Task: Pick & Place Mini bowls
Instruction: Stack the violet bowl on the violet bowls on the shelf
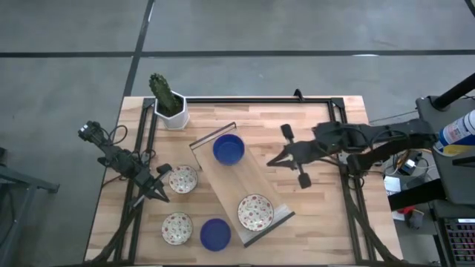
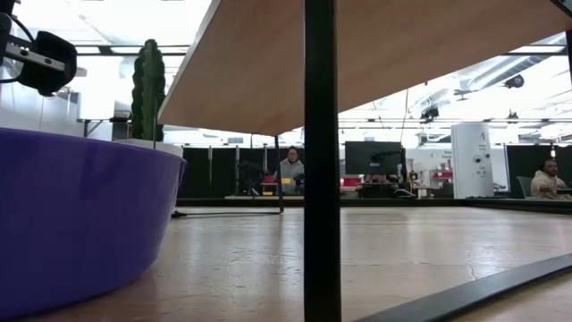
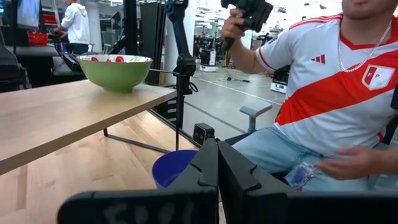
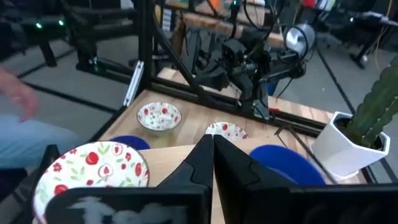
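Note:
A raised wooden shelf (image 1: pixel 241 185) stands slantwise mid-table. On it sit a blue mini bowl (image 1: pixel 228 148) at its far end and a floral mini bowl (image 1: pixel 255 212) at its near end. On the table left of the shelf rest two floral bowls (image 1: pixel 183 179) (image 1: pixel 177 228) and a blue bowl (image 1: pixel 214 233). My left gripper (image 1: pixel 164 194) is shut and empty between the two floral bowls; its wrist view shows the blue bowl (image 3: pixel 171 169) ahead. My right gripper (image 1: pixel 272 161) is shut and empty beside the shelf's right edge, looking over the bowls (image 4: pixel 93 168).
A white hexagonal pot with a cactus (image 1: pixel 169 104) stands at the far left corner. A black frame (image 1: pixel 341 148) borders the table. The shelf's thin black leg (image 2: pixel 320 161) stands near the low camera. A person in a red-and-white shirt (image 3: pixel 336 81) sits beyond the table's near side.

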Available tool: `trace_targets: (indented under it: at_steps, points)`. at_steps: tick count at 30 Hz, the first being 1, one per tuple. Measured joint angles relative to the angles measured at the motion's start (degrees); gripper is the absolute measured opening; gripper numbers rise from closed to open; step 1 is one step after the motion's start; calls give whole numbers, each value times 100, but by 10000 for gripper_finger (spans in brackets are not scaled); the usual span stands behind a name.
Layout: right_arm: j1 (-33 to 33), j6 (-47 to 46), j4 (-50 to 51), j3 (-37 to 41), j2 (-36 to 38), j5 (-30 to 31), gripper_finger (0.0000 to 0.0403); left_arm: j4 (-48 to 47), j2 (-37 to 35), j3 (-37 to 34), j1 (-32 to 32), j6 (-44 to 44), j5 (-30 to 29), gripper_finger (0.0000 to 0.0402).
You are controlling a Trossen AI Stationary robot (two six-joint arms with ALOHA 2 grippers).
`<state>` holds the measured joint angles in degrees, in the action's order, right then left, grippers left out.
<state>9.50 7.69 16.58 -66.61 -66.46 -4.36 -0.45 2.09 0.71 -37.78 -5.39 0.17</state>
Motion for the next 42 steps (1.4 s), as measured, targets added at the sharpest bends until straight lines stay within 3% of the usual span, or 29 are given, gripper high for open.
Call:
trace_targets:
  at_steps: [6, 14, 22, 42]
  points:
    - [-2, -17, -1039, 1411, 887, 4, 8, 0, 0, 0, -1, 2, 2, 0]
    - [-2, -139, -1285, 2606, 1827, 179, 8, 0, 0, 0, -2, 2, 2, 0]
    - [-2, -169, -2164, 3872, 2678, 166, 8, 133, 0, -6, -1, 66, -120, 0]
    - [-7, -775, -2111, 5549, 4658, 466, 8, 1847, 0, -11, -1, -918, -152, 0]
